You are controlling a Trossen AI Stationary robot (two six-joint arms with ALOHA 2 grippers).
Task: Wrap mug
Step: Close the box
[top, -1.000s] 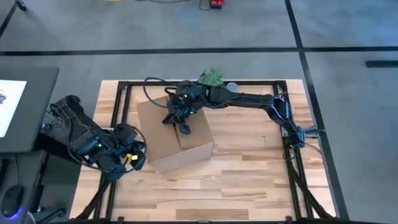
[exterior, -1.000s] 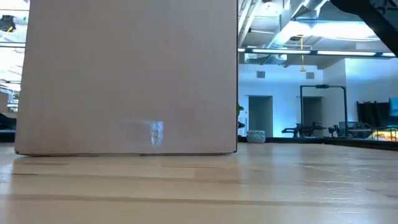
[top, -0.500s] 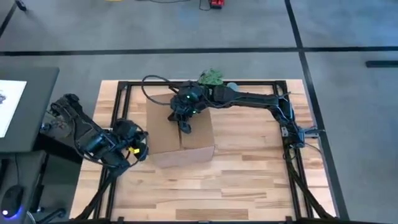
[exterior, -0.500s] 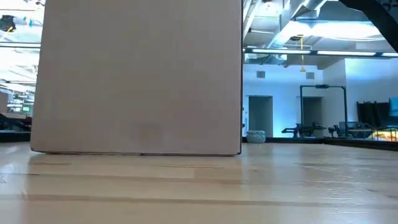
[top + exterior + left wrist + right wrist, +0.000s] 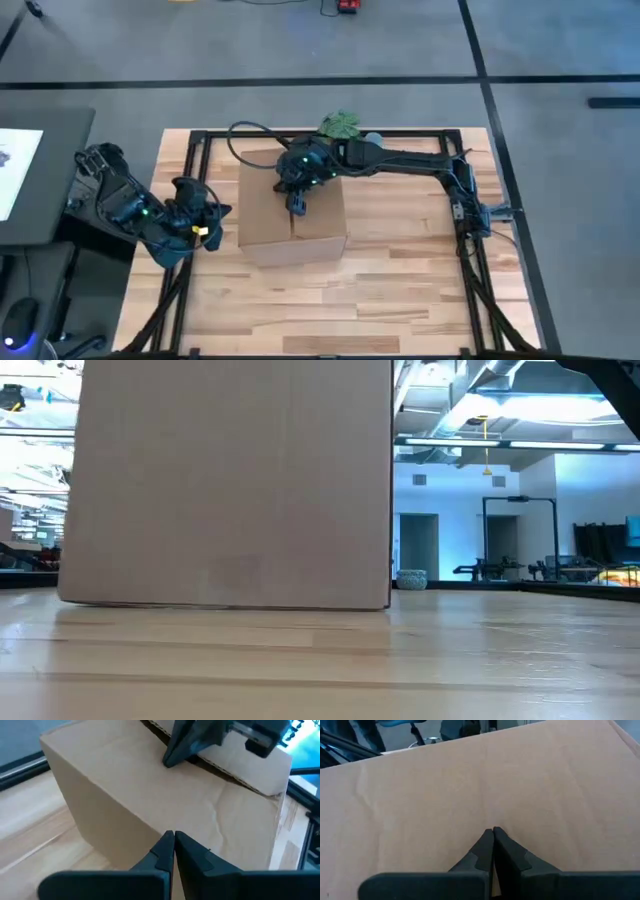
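A closed cardboard box (image 5: 270, 225) stands on its base in the middle of the table and fills much of the low view (image 5: 230, 480). My right gripper (image 5: 297, 206) is shut, its tips on the box's top. My left gripper (image 5: 218, 212) is shut and stands a little to the left of the box's left side (image 5: 100, 825); the high view shows a small gap between them. A small pale cup-like thing (image 5: 411, 578) stands behind the box at the far side; I cannot tell whether it is the mug. My right gripper rests its shut fingertips (image 5: 169, 760) on the box's top, at the seam between the two top flaps (image 5: 200, 767). The fingers come slanting down from the far right. The box stands flat on the table under them.
A crumpled green thing (image 5: 340, 123) lies at the table's far edge, behind the right arm. A black frame (image 5: 190, 140) runs around the tabletop. Bare wood (image 5: 400, 270) lies to the right of the box and in front of it.
The box has turned about on the table, from skewed to square with the edges, and has slid a little toward the right. My left gripper has gone from the box's near left corner toward the far edge. My right gripper has stayed on the box's top.
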